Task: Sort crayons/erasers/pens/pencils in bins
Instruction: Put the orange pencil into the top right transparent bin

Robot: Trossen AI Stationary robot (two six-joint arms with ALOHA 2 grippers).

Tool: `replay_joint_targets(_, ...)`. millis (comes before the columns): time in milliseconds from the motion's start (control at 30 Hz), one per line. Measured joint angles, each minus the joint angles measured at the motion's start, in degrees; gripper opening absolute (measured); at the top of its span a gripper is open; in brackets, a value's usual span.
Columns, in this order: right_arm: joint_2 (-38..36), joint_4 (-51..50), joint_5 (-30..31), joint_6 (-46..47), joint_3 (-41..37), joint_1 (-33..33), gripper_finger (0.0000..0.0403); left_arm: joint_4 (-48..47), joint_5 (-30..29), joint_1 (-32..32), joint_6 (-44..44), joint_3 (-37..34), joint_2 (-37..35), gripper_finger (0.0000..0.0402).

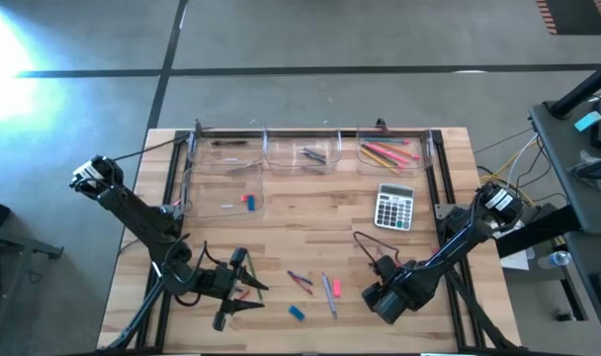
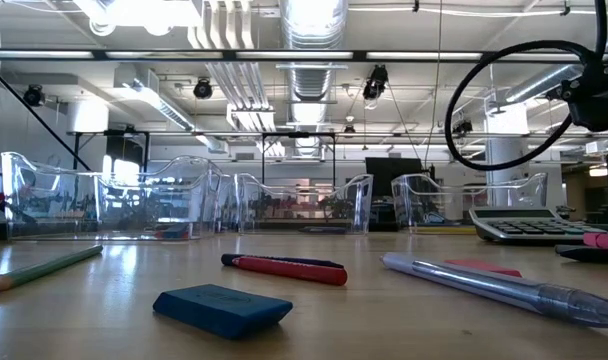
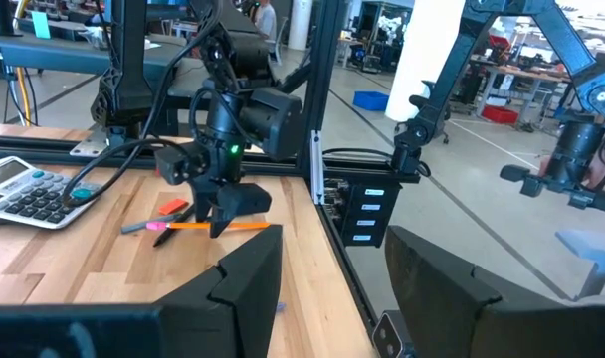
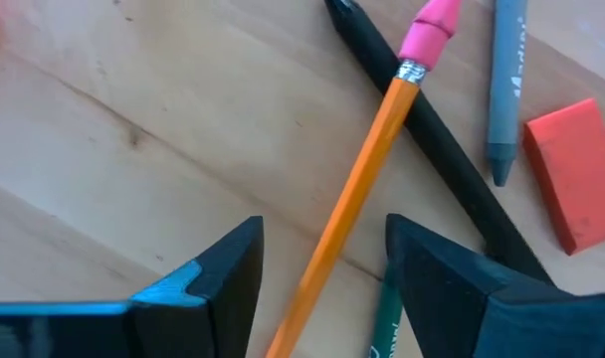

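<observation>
High view, left side: left arm reaches across the front-left of the table. Left hand is high above the wood, fingers spread, nothing between them. Its own wrist view shows the gap empty, with the table edge and the floor beyond.

Centre: loose blue eraser near the front edge. Only the low view shows it lying flat, with a green pencil to its left and a red pen behind it. Bins line the rear edge, and the rightmost holds several pencils.

Right: calculator behind the right arm, whose wrist bends steeply down. From above the arm hides what lies under it. The right wrist view shows it: right hand spread, one finger on each side of an orange pencil with a pink tip, neither finger touching it. The pencil lies across a black pen, with a grey crayon and a red eraser beside it
</observation>
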Motion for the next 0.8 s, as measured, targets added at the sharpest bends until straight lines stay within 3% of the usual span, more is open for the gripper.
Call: replay_joint_targets(800,0.0,0.5,0.0,1.5,-0.4,0.0,0.0201,0.0,0.0,0.0,-0.2,0.0,0.0,0.0166)
